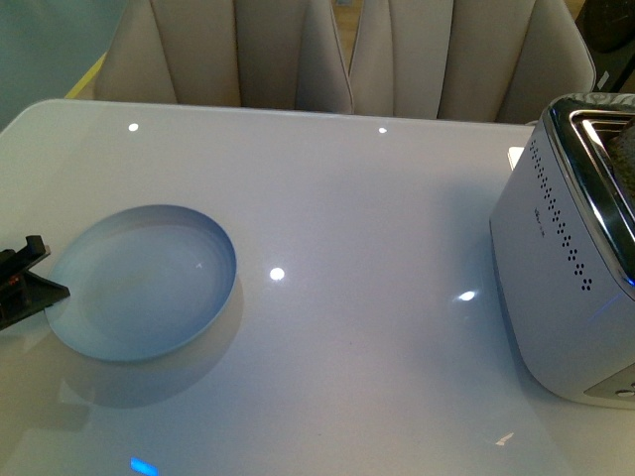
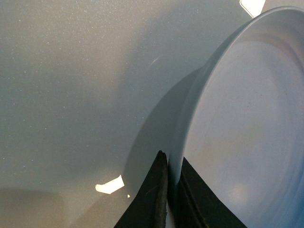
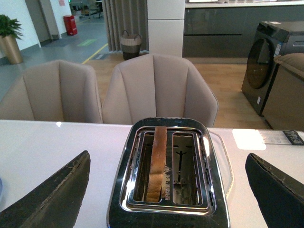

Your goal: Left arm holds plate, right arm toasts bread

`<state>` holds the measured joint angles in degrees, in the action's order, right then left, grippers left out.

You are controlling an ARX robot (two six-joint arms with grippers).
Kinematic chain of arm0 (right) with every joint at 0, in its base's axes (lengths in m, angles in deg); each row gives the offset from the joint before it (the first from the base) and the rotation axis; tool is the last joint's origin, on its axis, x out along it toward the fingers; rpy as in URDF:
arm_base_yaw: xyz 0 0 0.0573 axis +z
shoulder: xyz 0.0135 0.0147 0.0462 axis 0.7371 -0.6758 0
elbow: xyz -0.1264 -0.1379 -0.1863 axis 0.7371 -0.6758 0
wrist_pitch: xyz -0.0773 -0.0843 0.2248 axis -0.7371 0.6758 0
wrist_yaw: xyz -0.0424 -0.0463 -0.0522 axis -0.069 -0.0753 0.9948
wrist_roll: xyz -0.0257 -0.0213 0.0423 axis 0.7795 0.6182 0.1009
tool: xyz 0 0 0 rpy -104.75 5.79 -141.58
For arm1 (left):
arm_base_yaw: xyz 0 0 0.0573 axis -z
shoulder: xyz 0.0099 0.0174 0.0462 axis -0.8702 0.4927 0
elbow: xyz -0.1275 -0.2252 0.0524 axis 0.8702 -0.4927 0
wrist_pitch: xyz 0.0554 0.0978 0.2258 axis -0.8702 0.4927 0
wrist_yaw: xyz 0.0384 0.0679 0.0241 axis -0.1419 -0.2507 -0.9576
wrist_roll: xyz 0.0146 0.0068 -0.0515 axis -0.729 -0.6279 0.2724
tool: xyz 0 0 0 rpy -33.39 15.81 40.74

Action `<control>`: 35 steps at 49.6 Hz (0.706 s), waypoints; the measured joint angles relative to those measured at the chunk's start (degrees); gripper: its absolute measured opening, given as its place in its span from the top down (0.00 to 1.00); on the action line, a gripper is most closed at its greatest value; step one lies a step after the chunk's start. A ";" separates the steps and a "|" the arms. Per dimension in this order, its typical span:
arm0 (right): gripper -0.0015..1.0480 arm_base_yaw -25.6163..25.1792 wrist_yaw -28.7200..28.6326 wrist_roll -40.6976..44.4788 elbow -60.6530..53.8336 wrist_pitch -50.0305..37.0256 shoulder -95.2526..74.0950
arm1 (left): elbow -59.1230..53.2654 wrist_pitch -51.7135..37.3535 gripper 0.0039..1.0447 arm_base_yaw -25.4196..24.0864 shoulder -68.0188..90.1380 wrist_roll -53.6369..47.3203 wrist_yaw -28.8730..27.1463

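Two arms, two jobs, and only the left is set. Over at the lower left of the front view the left gripper (image 1: 25,283) has its jaws pinched shut on the rim of the plate (image 1: 149,288), one jaw inside the rim and one outside, as the left wrist view shows plainly. The plate sits empty on the white table (image 1: 347,218), its far side tipped up a little, I'd say. Now across to the right edge of the front view, where the toaster (image 1: 556,288) stands well apart from the plate. The right wrist view looks forward at it on a slant, and there's the bread (image 3: 156,161), standing on edge in one of the two slots, the other slot empty. The right gripper (image 3: 167,159) hangs above it with its fingers (image 3: 57,194) spread wide, holding nothing (they straddle the whole toaster, not just the slice). Here's what matters: the slice's long axis runs along the slot, straight away from the wrist camera, and the fingers stand to either side of its thin width, so closing would meet the two flat faces. Right arm is plainly the nearer one. My read is that the slice lies below and slightly off centre between the fingers, so a small sideways shift and a descent come first.
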<state>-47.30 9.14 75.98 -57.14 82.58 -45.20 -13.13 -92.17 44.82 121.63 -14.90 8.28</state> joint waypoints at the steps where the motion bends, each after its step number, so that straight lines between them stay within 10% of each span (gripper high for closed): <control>1: 0.08 0.00 0.00 0.00 0.00 0.00 0.00 | 0.00 -0.37 0.97 0.00 0.28 -0.02 0.00; 28: 0.08 0.00 0.00 0.00 0.00 0.00 0.00 | 0.00 -5.20 0.97 -0.15 4.04 0.50 2.58; 35: 0.08 0.00 0.00 0.00 0.00 0.00 0.00 | 0.00 -5.86 0.82 -0.26 4.09 1.53 3.10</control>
<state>-47.30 9.14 75.98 -57.14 82.58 -45.20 -13.13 -98.03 44.56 125.72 -13.37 11.38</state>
